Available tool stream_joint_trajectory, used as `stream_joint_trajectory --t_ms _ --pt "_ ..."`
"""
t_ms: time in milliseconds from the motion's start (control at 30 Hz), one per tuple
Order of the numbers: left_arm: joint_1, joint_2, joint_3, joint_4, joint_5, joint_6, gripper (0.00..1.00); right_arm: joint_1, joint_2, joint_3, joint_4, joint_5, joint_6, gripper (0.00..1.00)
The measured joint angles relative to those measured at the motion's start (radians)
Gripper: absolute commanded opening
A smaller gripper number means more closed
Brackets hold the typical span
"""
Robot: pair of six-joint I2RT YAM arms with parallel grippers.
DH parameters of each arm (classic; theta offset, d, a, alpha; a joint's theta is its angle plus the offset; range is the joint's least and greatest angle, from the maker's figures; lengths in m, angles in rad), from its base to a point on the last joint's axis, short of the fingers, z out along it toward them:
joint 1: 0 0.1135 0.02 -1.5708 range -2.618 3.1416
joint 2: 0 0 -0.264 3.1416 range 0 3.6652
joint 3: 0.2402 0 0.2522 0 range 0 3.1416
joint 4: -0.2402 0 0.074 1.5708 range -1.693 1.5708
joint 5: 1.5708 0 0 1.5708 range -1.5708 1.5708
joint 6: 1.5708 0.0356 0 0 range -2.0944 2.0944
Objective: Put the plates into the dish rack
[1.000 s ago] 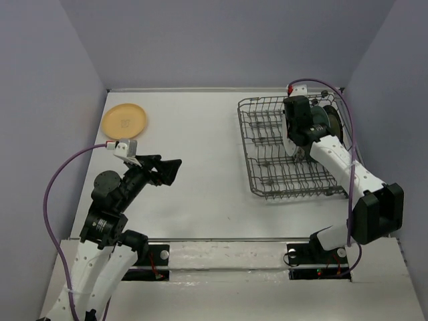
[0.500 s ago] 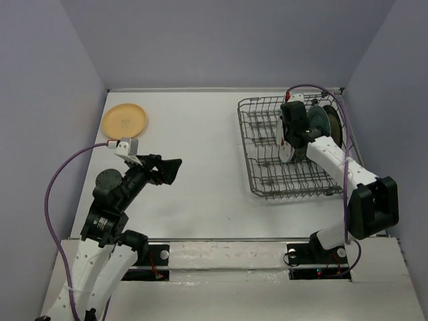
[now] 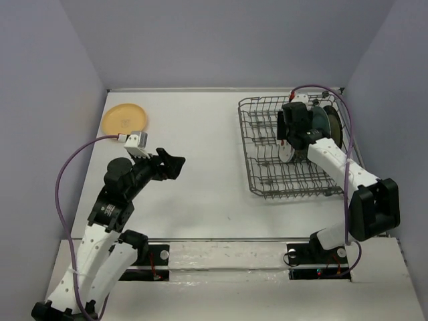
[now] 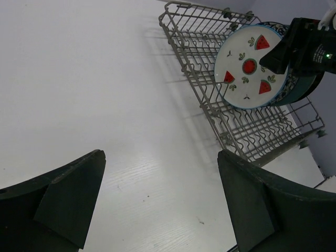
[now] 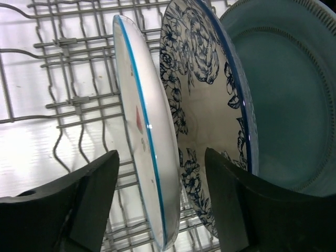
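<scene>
- Over at two o'clock on the table [image 3: 200, 194], the dish rack [image 3: 267, 167] sits with four plates standing on edge in it.
- The right gripper [image 5: 160, 157] hangs over the white plate with red fruit marks [image 5: 144, 131], its jaws apart.
- From the wrist view, its fingers [image 5: 79, 205] sit at that plate's nine o'clock and three o'clock, with a gap on each side of the rim.
- That plate stands upright, its blue-edged rim running up between the two fingers. As far as I can see, neither one touches it.
- Just beside it toward three o'clock stands the blue-and-white floral plate [image 5: 205, 105], then the teal plate [image 5: 283, 94], packed face to face.
- A dark-rimmed plate [image 3: 340, 130] stands at the rack's three o'clock end, mostly hidden behind the teal one.
- The orange-yellow plate [image 3: 125, 119] lies flat at the table's ten o'clock corner, well apart from the rack.
- The left gripper [image 4: 160, 157] hovers over bare table with jaws spread wide and nothing between them. The orange-yellow plate lies at about eleven o'clock from it.
</scene>
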Motion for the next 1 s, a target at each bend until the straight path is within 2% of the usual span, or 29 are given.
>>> stream_joint_trajectory --t_ms 267,533,633,800,1000 --pt "0.000 0.129 0.000 0.061 0.003 -0.086 0.99 0.000 -0.138 0.008 -0.021 -0.077 0.023 0.78" --pt "0.001 0.298 -0.040 0.240 -0.109 -0.267 0.99 0.010 -0.366 0.011 -0.018 -0.312 0.092 0.78" --pt "0.019 0.387 -0.041 0.300 -0.164 -0.328 0.99 0.041 -0.451 -0.043 0.017 -0.424 0.129 0.78" --pt "0.171 0.548 -0.047 0.413 -0.226 -0.441 0.94 0.084 -0.591 -0.198 0.063 -0.601 0.206 0.78" --pt "0.375 0.751 -0.028 0.461 -0.329 -0.491 0.90 0.111 -0.656 -0.282 0.069 -0.723 0.254 0.78"
